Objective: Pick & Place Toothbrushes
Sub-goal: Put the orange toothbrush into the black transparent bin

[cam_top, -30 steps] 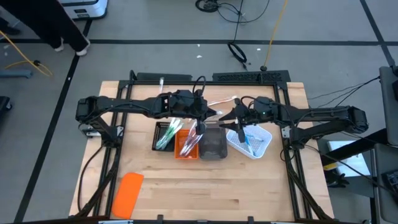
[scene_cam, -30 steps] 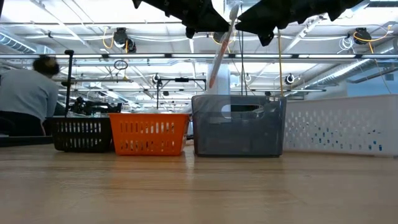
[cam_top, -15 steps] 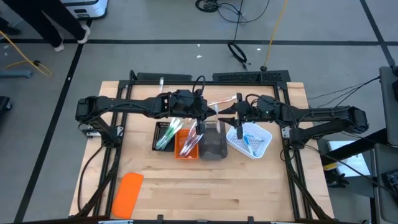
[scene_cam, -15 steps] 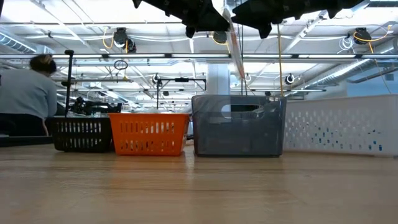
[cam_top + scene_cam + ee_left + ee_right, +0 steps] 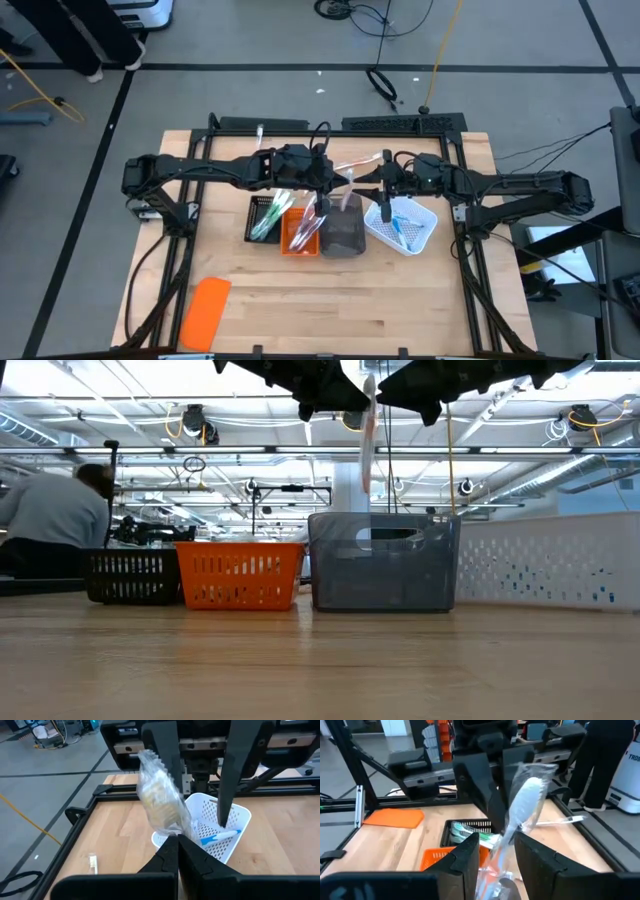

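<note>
Above the middle of the wooden surface (image 5: 300, 300), two dark robot arms meet over a row of small trays, a wrapped toothbrush (image 5: 520, 815) passing between them. The left gripper (image 5: 178, 842), fingers clenched tight, pinches the upper part of the clear-wrapped brush, while the right gripper (image 5: 495, 851) stands with its fingers (image 5: 465, 860) parted on either side of the handle; whether they press the wrapper cannot be told. The brush hangs nearly upright over the grey tray (image 5: 383, 560), seemingly held between both arms so it can be re-gripped or lined up before it goes into a tray. In the black tray (image 5: 262, 218) lie green-and-white toothbrushes (image 5: 270, 217), in the orange tray (image 5: 300, 232) pink ones (image 5: 305, 230), and in the white tray (image 5: 402, 225) a blue-and-white one (image 5: 220, 837), which suggests a sort by colour. Another wrapped brush (image 5: 362, 162) lies on the surface behind the trays, apparently awaiting its turn. A flat orange slab (image 5: 205, 312) rests near the front left corner, well apart. A person (image 5: 55, 520) works in the room beyond. No readable brand or label shows on the wrapper or trays.
</note>
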You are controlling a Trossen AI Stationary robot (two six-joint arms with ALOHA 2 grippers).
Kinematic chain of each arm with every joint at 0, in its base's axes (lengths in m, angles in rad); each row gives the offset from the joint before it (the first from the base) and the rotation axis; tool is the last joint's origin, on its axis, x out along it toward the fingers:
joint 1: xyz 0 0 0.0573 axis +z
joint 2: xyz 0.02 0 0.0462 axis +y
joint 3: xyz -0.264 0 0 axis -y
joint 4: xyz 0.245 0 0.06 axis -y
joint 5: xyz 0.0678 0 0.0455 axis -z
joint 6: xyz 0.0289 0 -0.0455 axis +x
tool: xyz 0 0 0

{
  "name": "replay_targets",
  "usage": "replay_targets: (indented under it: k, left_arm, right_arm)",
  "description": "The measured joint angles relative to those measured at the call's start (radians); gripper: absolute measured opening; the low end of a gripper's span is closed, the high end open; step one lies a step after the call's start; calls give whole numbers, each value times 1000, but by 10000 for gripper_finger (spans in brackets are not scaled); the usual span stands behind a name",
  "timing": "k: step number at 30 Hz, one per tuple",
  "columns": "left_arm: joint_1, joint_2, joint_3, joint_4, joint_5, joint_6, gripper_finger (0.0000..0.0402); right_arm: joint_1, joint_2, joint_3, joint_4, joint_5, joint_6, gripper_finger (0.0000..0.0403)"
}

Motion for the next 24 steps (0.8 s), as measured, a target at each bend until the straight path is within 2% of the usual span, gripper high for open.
replay_targets:
  k: [7,15,24]
  left_arm:
    - [-1,0,0,0,2,1,0]
    - [-2,0,0,2,2,-2,0]
    - [-2,0,-1,8,2,-3,0]
  right_arm:
    - [-15,-37,0,-6,73,-14,116]
    - [-11,-20,1,14,22,13,116]
    - [-3,47,1,120,19,8,110]
